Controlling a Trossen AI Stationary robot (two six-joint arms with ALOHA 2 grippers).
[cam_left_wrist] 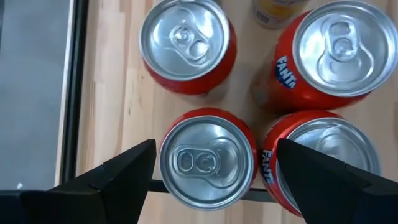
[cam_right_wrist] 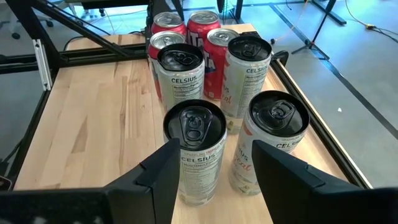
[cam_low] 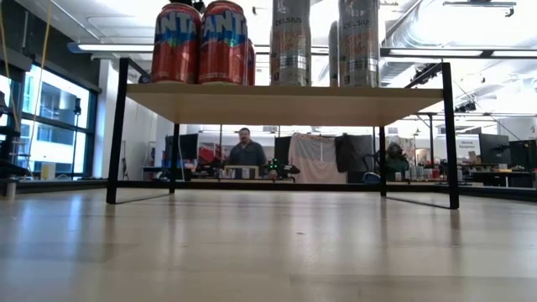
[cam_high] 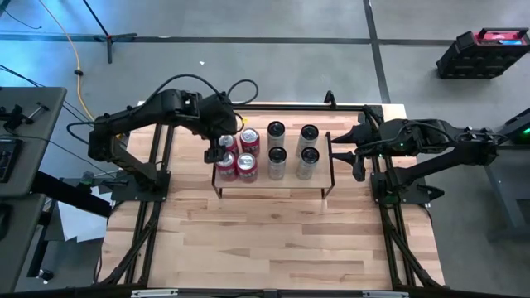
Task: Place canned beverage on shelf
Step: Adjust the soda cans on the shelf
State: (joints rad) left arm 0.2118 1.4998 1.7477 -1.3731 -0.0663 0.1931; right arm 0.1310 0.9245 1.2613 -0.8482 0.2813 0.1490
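- Looks nearly done: the shelf [cam_high: 325, 157] already carries four red Fanta cans [cam_high: 248, 141] and four slim Celsius cans [cam_high: 308, 133], all upright and sealed.
- Left gripper [cam_high: 219, 152] hangs open around the corner Fanta [cam_left_wrist: 207, 159], not squeezing it.
- Right gripper [cam_high: 357, 162] waits open beside the shelf's end rail.
- What's left, I'd guess: just backing off.
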